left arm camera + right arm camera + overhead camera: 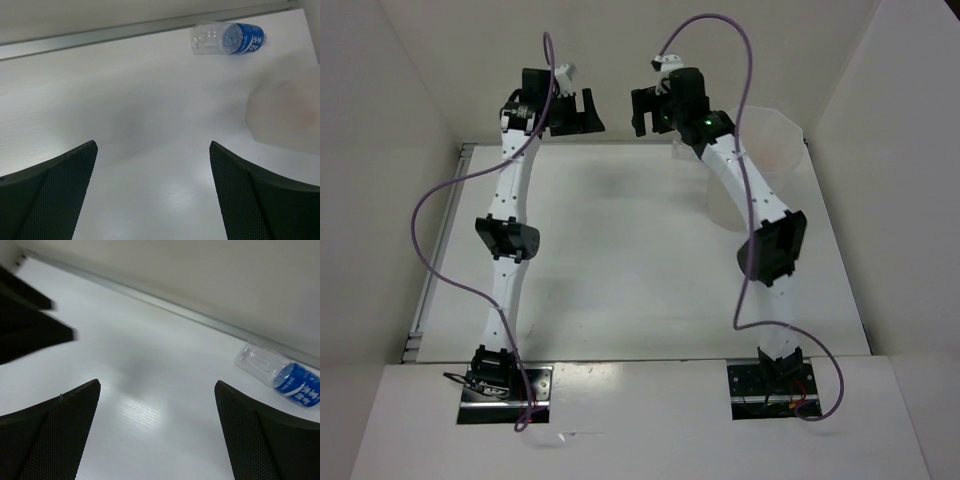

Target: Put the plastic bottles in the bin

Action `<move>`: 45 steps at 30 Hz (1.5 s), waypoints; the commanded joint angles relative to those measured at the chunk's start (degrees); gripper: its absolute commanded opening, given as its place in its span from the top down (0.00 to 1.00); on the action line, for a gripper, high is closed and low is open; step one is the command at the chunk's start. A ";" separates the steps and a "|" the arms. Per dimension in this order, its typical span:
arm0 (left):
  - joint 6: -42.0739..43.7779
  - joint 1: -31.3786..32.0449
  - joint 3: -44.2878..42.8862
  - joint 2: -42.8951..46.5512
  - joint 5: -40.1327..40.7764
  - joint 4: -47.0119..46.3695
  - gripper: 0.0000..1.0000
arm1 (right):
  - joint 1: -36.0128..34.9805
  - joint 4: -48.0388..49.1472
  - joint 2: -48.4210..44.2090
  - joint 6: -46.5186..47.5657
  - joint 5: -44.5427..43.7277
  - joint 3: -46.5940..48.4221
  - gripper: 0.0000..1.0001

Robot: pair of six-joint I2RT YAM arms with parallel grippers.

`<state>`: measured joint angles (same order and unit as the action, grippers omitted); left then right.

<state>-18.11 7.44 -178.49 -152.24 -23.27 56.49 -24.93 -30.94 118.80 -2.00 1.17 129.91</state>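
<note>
**At the far edge of the white table (620,260): one bottle down**

The clear plastic bottle with blue label (227,38) lies on its side close to the metal rail (100,37), near the translucent white faceted bin (285,112). Probably light, thin-walled, slick and prone to rolling; pinch mid-body. Left gripper (152,146) and right gripper (157,385) are spread wide and empty. Open room nearside; the rail crowds the far side.
</note>
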 commanded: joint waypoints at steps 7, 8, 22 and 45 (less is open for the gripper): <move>8.88 -2.69 -1.24 24.87 18.07 14.08 0.00 | -2.14 -18.47 35.79 2.79 -5.82 46.08 0.00; 7.66 -3.31 -1.24 26.28 20.95 15.39 0.00 | -2.14 -12.89 34.93 2.79 -6.87 38.22 0.00; 4.75 -3.31 -1.24 39.13 46.03 15.32 0.00 | -3.46 15.02 47.39 23.87 -48.27 33.49 0.00; 6.59 -5.77 -1.24 29.91 41.46 13.47 0.00 | 3.30 24.26 55.48 11.33 -30.96 40.51 0.00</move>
<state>-12.14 1.69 -179.57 -121.78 19.18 71.64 -21.96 -10.33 172.57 16.14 -33.17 166.91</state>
